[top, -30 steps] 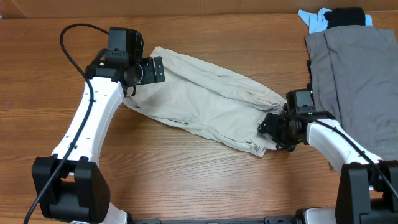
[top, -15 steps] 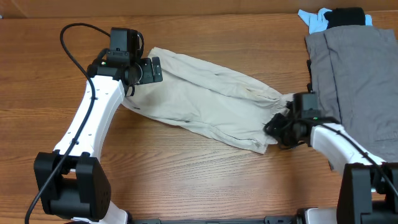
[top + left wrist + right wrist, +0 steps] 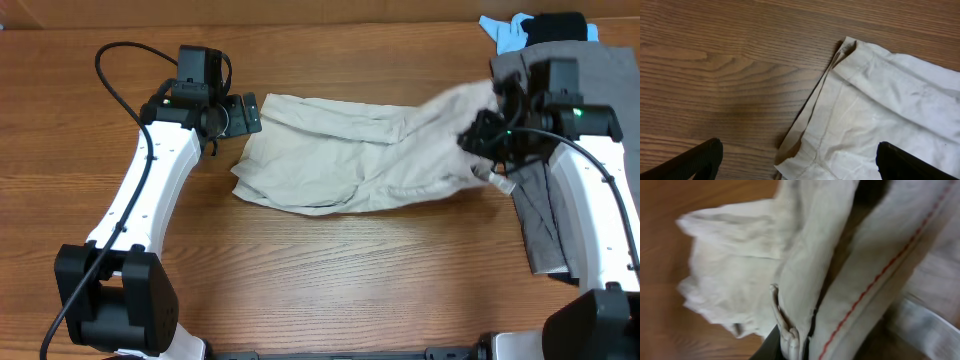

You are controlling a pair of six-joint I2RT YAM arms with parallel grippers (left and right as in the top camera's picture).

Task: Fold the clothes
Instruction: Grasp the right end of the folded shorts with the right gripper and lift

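Note:
The clothes [image 3: 350, 155], a wrinkled beige garment, lie across the middle of the wooden table. My right gripper [image 3: 488, 140] is shut on their right end and holds it raised beside the grey garment. In the right wrist view the beige fabric [image 3: 805, 255] bunches between the jaws, with a red stitch line [image 3: 880, 275] running up it. My left gripper [image 3: 243, 113] hovers open at the garment's back left corner. In the left wrist view the front left corner [image 3: 870, 100] lies between the two spread fingertips [image 3: 702, 159], untouched.
A grey garment [image 3: 590, 75] lies at the right, partly under my right arm. Behind it, at the back right edge, are a light-blue piece [image 3: 500, 30] and a black piece [image 3: 555, 25]. Bare wood [image 3: 350, 270] runs along the front.
My right gripper closed on the garment's right end, then lifted it up and back toward the grey garment, dragging the cloth rightward. The left arm has hardly moved.

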